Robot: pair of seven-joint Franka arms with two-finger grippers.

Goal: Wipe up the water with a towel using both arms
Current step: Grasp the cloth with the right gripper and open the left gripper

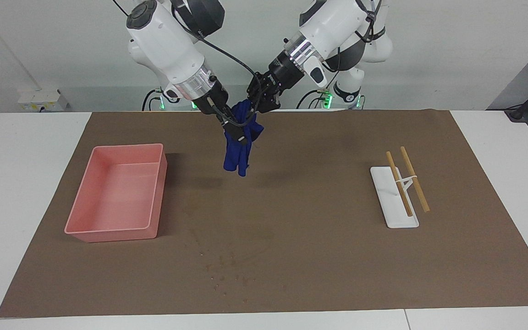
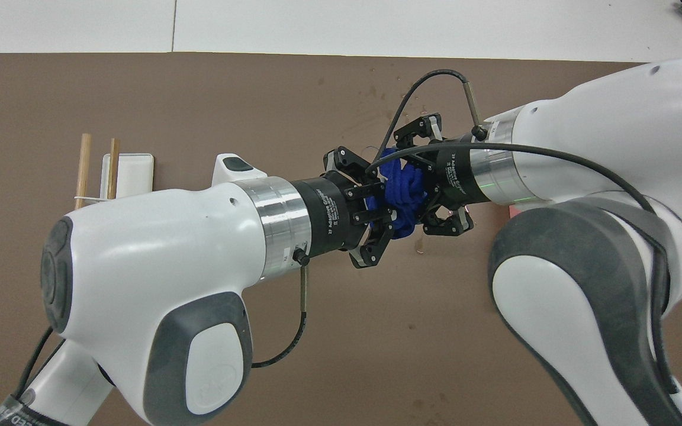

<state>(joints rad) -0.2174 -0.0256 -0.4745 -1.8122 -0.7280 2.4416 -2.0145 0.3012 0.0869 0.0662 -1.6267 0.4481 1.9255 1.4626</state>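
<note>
Clamping on the towel (image 1: 236, 158): left hand only, the right hand (image 1: 239, 130) still closing in, tips meeting up in the air over the part of the mat (image 1: 314, 256) nearer to the robots, about midway along it. Fingers of the left pressed into the bunched cloth, those of the right still open around it, as far as can be judged from the overhead view, where the wad sits between the two hands. Hanging below the right hand as a loose tail, clear of the mat.

Likely light, soft and limp, with no shape of its own; deep blue, plush, crumpled into folds. Best taken by pinching a thick fold or a corner in each hand, then drawn apart for a flat wiping face. Apt to sag, twist and slip out of a thin pinch.

Below and farther from the robots, water (image 1: 227, 263) as scattered drops and faint streaks on the brown, matte mat. Toward the right arm's end, a pink, smooth-walled rectangular bin (image 1: 108, 228), apparently empty. Toward the left arm's end, two thin wooden sticks (image 1: 408, 181) propped on a flat white stand (image 1: 394, 215). Under it all, a plain white counter (image 1: 16, 183).
</note>
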